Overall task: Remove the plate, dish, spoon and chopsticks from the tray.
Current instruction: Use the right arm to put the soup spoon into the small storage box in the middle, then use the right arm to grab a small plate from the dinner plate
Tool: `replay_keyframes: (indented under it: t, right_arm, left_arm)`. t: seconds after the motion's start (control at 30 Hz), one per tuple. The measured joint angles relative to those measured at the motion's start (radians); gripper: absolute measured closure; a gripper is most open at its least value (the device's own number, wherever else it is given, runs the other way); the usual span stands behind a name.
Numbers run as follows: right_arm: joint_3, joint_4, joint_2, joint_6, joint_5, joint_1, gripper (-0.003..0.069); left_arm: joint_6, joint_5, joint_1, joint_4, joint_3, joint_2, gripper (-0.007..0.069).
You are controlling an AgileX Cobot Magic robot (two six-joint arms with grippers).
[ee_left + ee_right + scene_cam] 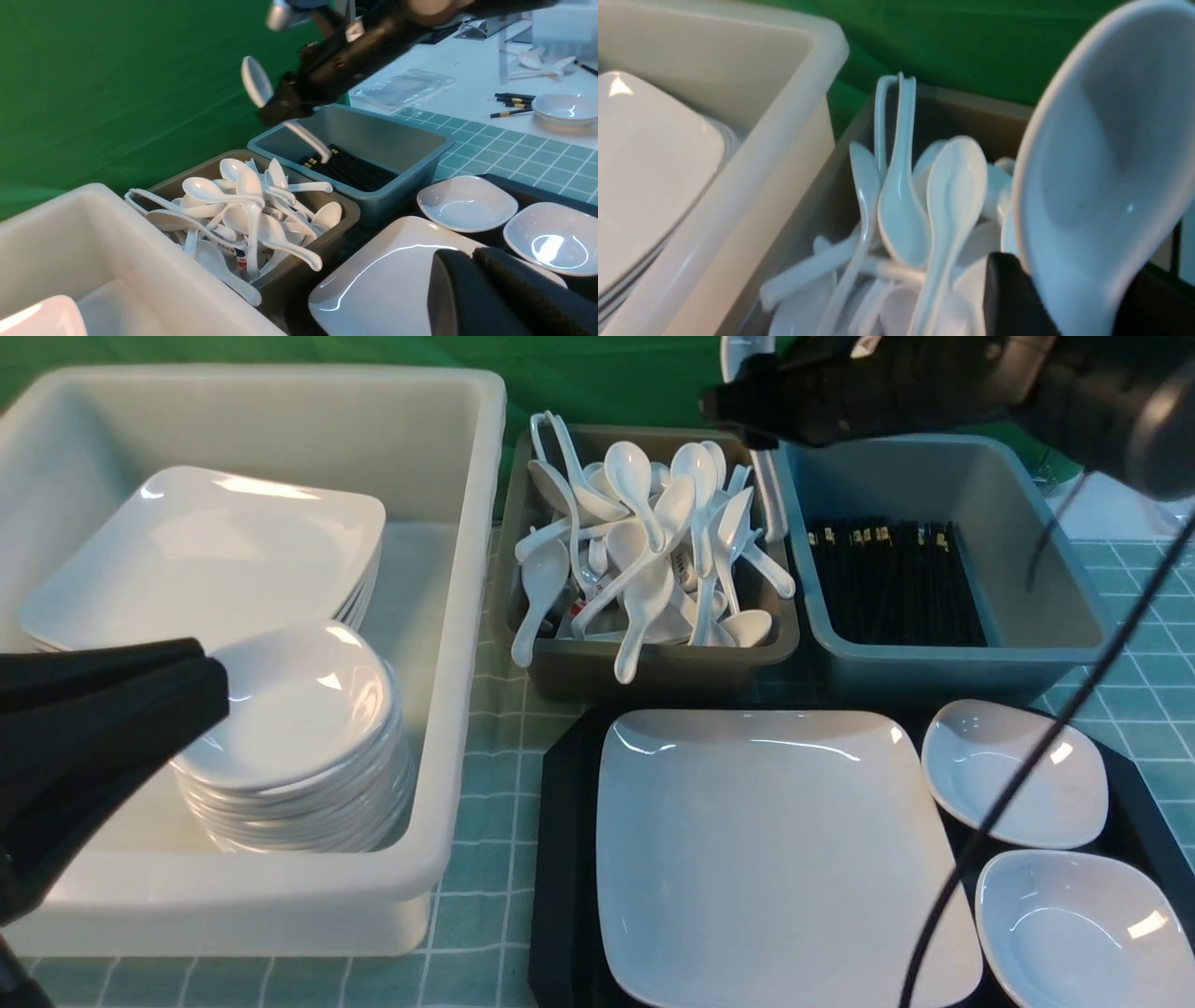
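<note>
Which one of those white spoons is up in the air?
The spoon clamped in the right gripper, held aloft; the rest nearby lie piled in the brown tub.

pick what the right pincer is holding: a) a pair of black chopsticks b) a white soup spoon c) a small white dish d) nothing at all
b: the right pincer is shut on the spoon, whose deep white bowl sticks up out of the black grip in the right wrist view.
</note>
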Motion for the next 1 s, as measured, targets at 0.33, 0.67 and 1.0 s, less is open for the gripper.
replay_keyframes:
  t: [0.33, 0.67, 1.0]
  right_arm:
    - [-0.346, 0.016, 0.246, 0.012, 0.05, 0.001, 0.0377]
    - [-0.362, 0.01, 0.249, -0.012, 0.072, 0.0, 0.0144]
    - [-0.362, -0.004, 0.209, -0.011, 0.152, -0.004, 0.0123]
  left_arm:
    - [0.0, -0.001, 0.0, 0.009, 0.0, 0.0, 0.0608]
    - [0.0, -0.002, 0.0, 0.009, 0.0, 0.0, 0.0608]
    - [0.0, -0.002, 0.0, 0.01, 0.0, 0.0, 0.0608]
